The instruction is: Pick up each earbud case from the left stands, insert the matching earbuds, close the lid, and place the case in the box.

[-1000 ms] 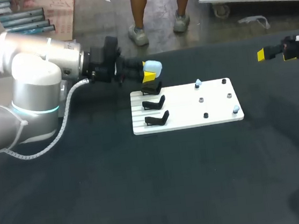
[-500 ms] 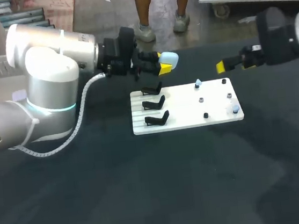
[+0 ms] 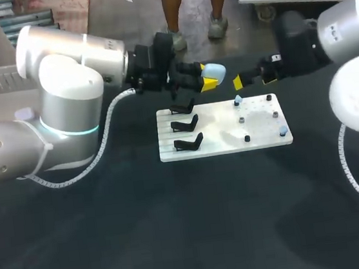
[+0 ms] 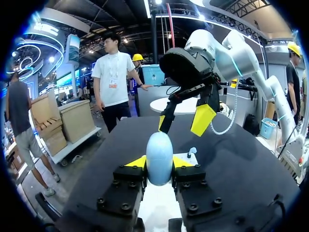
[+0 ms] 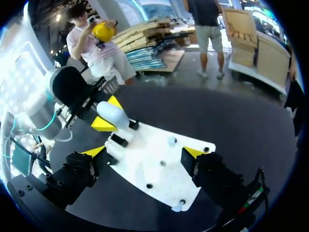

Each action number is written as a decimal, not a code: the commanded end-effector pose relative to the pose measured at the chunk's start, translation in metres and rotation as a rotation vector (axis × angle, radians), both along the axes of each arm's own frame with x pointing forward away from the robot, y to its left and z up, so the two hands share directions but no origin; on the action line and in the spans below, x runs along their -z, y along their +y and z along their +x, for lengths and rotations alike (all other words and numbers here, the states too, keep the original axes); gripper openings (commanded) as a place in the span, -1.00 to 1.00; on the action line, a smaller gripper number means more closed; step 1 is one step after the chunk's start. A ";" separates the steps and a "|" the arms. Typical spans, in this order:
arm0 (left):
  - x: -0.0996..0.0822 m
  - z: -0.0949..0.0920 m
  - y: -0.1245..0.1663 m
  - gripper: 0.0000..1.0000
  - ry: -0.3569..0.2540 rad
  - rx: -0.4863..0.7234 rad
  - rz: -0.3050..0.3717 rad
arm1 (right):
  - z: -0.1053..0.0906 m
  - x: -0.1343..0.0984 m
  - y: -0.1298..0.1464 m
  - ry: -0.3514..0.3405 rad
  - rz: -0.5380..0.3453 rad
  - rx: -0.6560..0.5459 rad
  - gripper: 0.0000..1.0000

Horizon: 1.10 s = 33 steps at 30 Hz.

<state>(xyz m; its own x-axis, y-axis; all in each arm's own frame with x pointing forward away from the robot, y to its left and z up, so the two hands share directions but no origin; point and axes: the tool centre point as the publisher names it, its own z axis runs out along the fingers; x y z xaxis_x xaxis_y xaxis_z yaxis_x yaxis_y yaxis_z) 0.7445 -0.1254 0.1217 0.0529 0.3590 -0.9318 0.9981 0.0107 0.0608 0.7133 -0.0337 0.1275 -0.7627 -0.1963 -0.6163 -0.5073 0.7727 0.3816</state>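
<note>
lt blue case (image 3: pixel 215 72), wht board (image 3: pixel 221 133), blk stands (image 3: pixel 185 123), blk table (image 3: pixel 177 225)

The right gripper (image 5: pixel 144 153) is seen with its fingers (image 5: pixel 96 151) spread wide apart, and a white board (image 5: pixel 159 176) lies ahead of it on the dark surface (image 5: pixel 241 130). Black stands (image 5: pixel 120 140) are carried at one end of the board, and a pale blue earbud (image 5: pixel 171 141) is set on a peg. Above the stands, a pale blue case (image 5: pixel 116 118) is clamped between the yellow tips of the left gripper (image 5: pixel 110 113).
</note>
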 end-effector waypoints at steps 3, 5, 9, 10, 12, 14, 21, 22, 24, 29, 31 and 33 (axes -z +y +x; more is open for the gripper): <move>0.002 -0.007 -0.003 -1.00 -0.001 0.000 -0.003 | 0.017 0.003 0.011 0.035 0.114 -0.112 1.00; 0.003 -0.008 -0.004 -1.00 0.003 0.005 -0.005 | 0.020 0.003 0.013 0.034 0.113 -0.122 1.00; 0.002 -0.011 -0.006 -1.00 0.003 0.013 -0.007 | 0.024 0.002 0.016 0.032 0.112 -0.128 1.00; 0.002 -0.012 -0.006 -1.00 0.003 0.015 -0.007 | 0.024 0.002 0.016 0.030 0.112 -0.129 1.00; 0.002 -0.012 -0.006 -1.00 0.005 0.017 -0.008 | 0.026 0.001 0.015 0.029 0.113 -0.129 1.00; 0.002 -0.013 -0.006 -1.00 0.006 0.017 -0.009 | 0.027 0.000 0.015 0.027 0.112 -0.128 1.00; 0.003 -0.013 0.001 -1.00 0.027 0.010 -0.063 | 0.025 -0.009 0.003 -0.009 0.078 -0.091 1.00; 0.003 -0.012 0.002 -1.00 0.033 0.005 -0.086 | 0.023 -0.011 -0.001 -0.014 0.071 -0.080 1.00; 0.000 -0.011 0.008 -1.00 0.050 0.008 -0.160 | 0.017 -0.015 -0.010 -0.029 0.028 -0.049 1.00; -0.008 -0.013 0.018 -1.00 0.025 -0.006 -0.254 | 0.004 -0.014 -0.033 -0.026 -0.070 0.008 1.00; -0.011 -0.014 0.021 -1.00 0.019 -0.007 -0.278 | -0.001 -0.013 -0.041 -0.020 -0.102 0.027 1.00; -0.014 -0.016 0.024 -1.00 0.008 -0.009 -0.289 | -0.006 -0.011 -0.047 -0.015 -0.132 0.044 1.00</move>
<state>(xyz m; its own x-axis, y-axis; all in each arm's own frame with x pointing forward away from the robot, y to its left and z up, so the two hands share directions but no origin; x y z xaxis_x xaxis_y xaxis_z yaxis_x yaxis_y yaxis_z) 0.7394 -0.1086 0.1353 0.0361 0.1175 -0.9924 0.9993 0.0089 0.0374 0.7240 -0.0723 0.1295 -0.7616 -0.2456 -0.5998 -0.5385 0.7547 0.3748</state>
